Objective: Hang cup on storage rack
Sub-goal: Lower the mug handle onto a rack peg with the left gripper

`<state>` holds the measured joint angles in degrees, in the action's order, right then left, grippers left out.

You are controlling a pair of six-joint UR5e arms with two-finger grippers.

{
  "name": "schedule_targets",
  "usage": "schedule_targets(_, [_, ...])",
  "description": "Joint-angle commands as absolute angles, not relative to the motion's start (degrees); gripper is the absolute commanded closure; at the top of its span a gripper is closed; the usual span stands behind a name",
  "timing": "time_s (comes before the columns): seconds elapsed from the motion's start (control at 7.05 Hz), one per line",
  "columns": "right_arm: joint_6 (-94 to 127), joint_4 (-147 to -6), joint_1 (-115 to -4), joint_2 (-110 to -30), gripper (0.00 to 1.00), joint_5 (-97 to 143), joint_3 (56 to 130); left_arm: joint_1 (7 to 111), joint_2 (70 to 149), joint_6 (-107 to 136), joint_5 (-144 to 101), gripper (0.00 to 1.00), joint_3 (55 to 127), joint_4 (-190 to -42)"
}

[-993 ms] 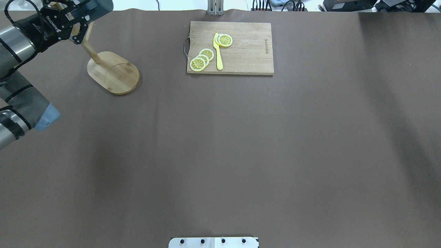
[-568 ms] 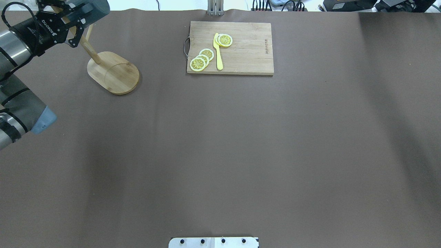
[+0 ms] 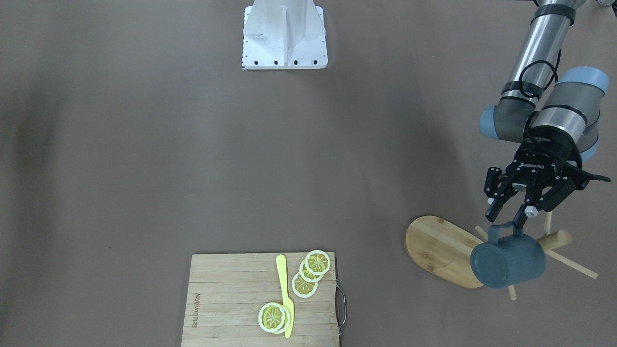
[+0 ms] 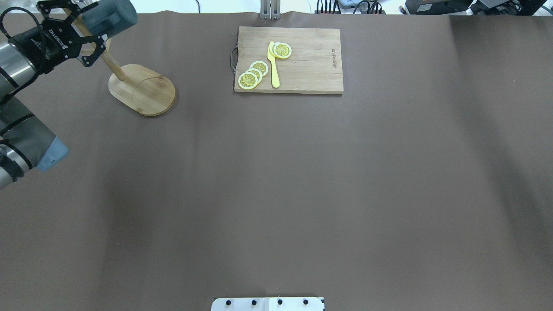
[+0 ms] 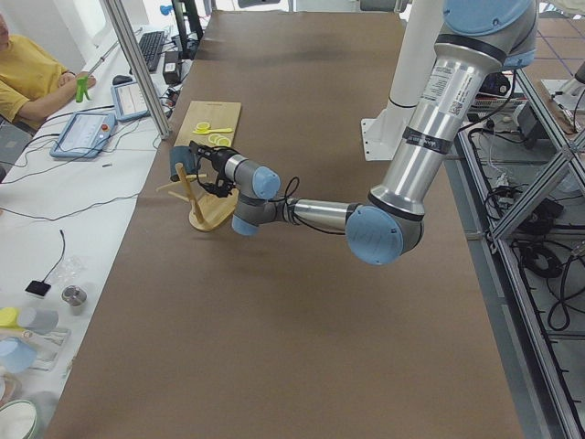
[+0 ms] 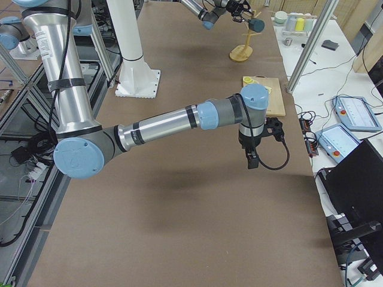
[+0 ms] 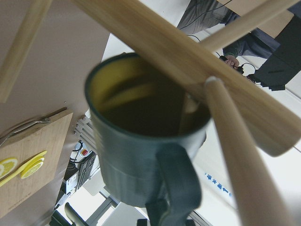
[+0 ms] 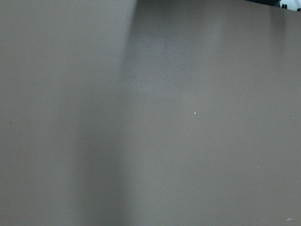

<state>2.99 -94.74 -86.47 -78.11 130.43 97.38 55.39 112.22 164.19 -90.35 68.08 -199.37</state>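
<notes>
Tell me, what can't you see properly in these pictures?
Which rack peg carries the cup: front-facing view, cup body covers it.
Rack's top: overhead view, left gripper and cup cover it.
Right gripper, open or shut: right side view, too small; its wrist camera shows only table.

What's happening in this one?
The left gripper, jaws open, is right at the handle of the cup, which hangs sideways among the pegs of the storage rack, clear of the table. It looks let go, though the peg inside the cup's mouth isn't clearly visible. The right gripper hangs over the table elsewhere, uninvolved.
</notes>
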Motion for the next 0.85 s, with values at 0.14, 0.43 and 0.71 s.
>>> schedule_targets(0.14, [3.0, -94.7, -86.4, -78.1, 0.0, 130.4, 97.3, 55.9, 110.1, 160.2, -90.6, 0.01, 71.0, -199.6])
schedule_targets(0.43, [3.0, -94.7, -86.3, -78.2, 0.0, 130.4, 97.3, 56.6, 104.1, 152.1, -92.0, 0.02, 75.6, -199.8])
schedule_targets(0.71, [3.0, -94.7, -86.3, -78.2, 0.0, 130.4, 97.3, 60.3, 99.0, 131.4, -102.4, 0.01, 76.5, -199.7])
